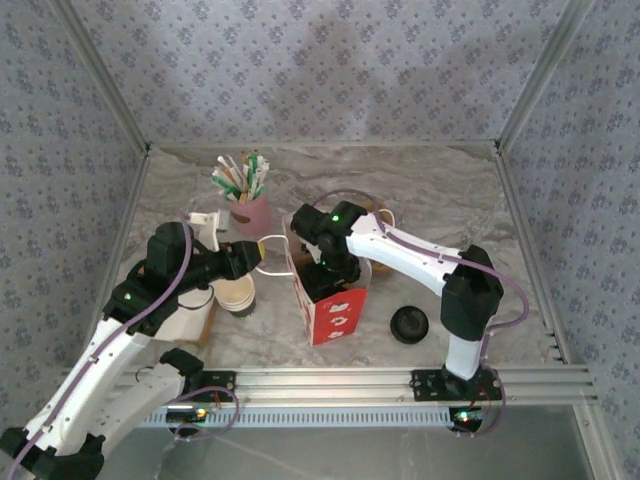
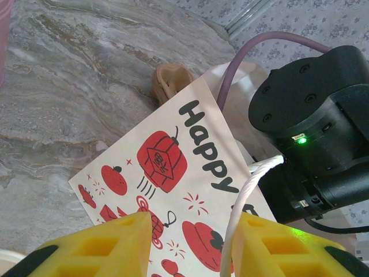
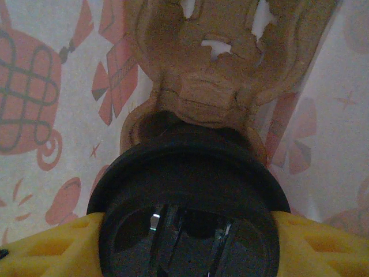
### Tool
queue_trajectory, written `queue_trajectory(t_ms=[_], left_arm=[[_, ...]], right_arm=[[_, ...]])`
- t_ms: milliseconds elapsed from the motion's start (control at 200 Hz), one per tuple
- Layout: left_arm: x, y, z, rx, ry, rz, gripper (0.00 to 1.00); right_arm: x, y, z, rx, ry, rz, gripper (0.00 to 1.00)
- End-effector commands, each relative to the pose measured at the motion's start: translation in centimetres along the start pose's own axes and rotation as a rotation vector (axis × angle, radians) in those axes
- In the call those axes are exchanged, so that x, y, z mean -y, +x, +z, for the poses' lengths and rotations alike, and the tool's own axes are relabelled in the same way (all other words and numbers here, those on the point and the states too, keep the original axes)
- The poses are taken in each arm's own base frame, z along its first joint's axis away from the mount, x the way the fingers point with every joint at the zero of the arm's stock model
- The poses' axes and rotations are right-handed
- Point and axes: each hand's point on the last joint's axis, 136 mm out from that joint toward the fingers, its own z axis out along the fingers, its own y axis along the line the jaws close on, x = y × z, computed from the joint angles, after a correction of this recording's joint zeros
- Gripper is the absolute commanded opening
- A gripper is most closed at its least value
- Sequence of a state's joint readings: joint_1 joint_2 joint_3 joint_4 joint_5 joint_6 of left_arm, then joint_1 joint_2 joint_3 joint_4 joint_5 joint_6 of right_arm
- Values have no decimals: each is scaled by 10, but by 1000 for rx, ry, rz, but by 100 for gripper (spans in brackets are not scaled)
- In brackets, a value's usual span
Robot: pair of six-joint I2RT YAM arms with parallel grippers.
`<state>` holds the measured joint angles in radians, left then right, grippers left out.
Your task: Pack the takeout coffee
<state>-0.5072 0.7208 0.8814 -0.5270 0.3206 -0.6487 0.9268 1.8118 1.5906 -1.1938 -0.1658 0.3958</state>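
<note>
Black-lidded takeout coffee cup (image 3: 187, 202) sits directly between the yellow fingers of the right gripper (image 3: 185, 245). One finger presses against each side of the lid's rim, so the claw is clamped on the cup. Just beyond the cup, a brown moulded-pulp cup carrier (image 3: 213, 86) curves around its far side, and pale paper walls printed with red lanterns rise close behind it. From above, the right gripper (image 1: 335, 272) reaches down into the open mouth of the red-and-white paper gift bag (image 1: 335, 315), which stands upright near the middle of the grey marble table (image 1: 430, 200).

The left gripper (image 1: 248, 258) hovers just left of the bag. In its wrist view its yellow fingers (image 2: 115, 245) stand spread apart. The bag's white rope handle (image 2: 245, 190) runs down between them, close along the inner face of one finger and not pinched.

An uncovered paper cup (image 1: 238, 295) stands beside the left gripper. A loose black lid (image 1: 409, 324) lies to the right of the bag.
</note>
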Motion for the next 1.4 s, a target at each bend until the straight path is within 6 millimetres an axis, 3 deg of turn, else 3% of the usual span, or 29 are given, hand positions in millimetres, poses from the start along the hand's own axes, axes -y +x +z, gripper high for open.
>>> queue_trajectory(t_ms=[0, 160, 1394], left_arm=[[1, -1, -3, 13, -1, 4, 40], [2, -2, -3, 14, -1, 4, 40], [2, -3, -3, 17, 2, 8, 40]], right_arm=[[3, 3, 20, -39, 4, -5, 61], [3, 4, 28, -52, 8, -2, 61], [3, 4, 25, -49, 10, -2, 62]])
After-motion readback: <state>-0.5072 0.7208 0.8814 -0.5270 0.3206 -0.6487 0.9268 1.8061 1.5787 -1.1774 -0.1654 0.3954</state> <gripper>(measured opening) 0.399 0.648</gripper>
